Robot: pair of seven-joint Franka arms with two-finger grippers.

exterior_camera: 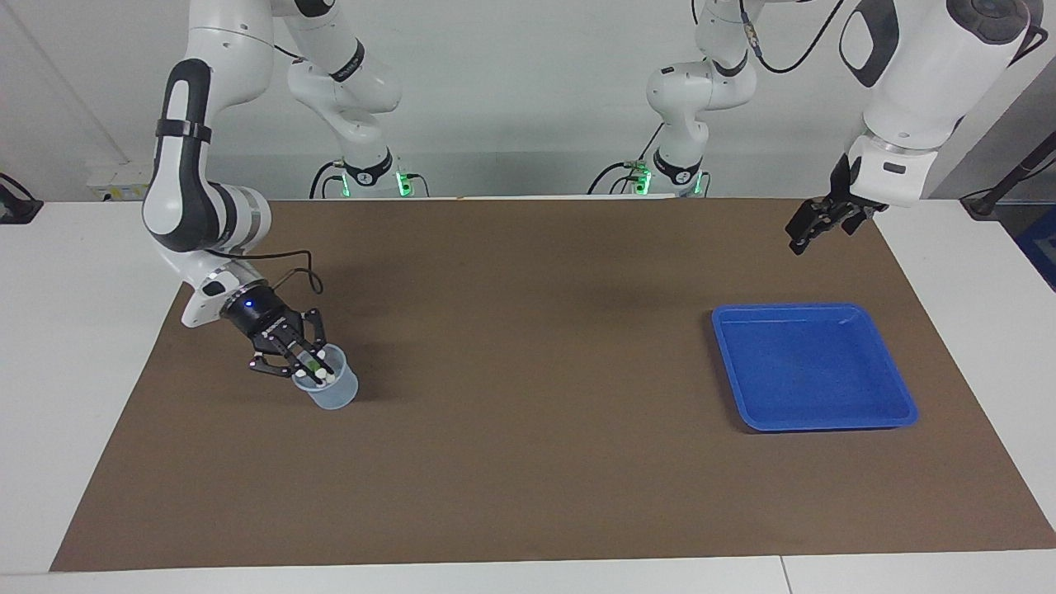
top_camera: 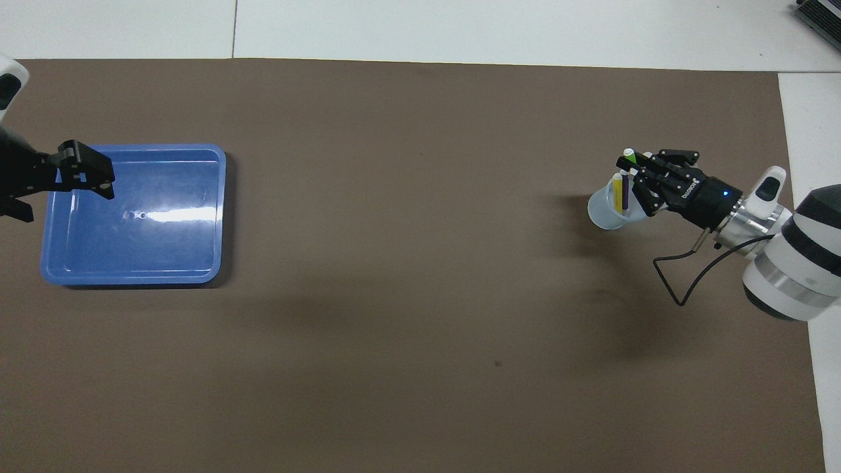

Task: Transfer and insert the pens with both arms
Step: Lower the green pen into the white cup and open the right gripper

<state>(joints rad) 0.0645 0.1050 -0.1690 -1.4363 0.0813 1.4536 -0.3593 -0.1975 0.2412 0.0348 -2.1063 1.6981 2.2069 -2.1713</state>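
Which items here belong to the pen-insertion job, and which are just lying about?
Part of the job:
- green pen, held by the shut right gripper over the cup
- yellow pen and purple pen, standing in the clear cup
- left gripper, open, waiting

Lying about:
- blue tray
- brown mat

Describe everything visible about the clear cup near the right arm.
The cup is a small translucent, bluish plastic beaker, standing upright on the brown mat toward the right arm's end of the table. A yellow pen and a purple pen stand inside it. The right gripper, shut on a green pen, is at its rim; whether it touches cannot be told.
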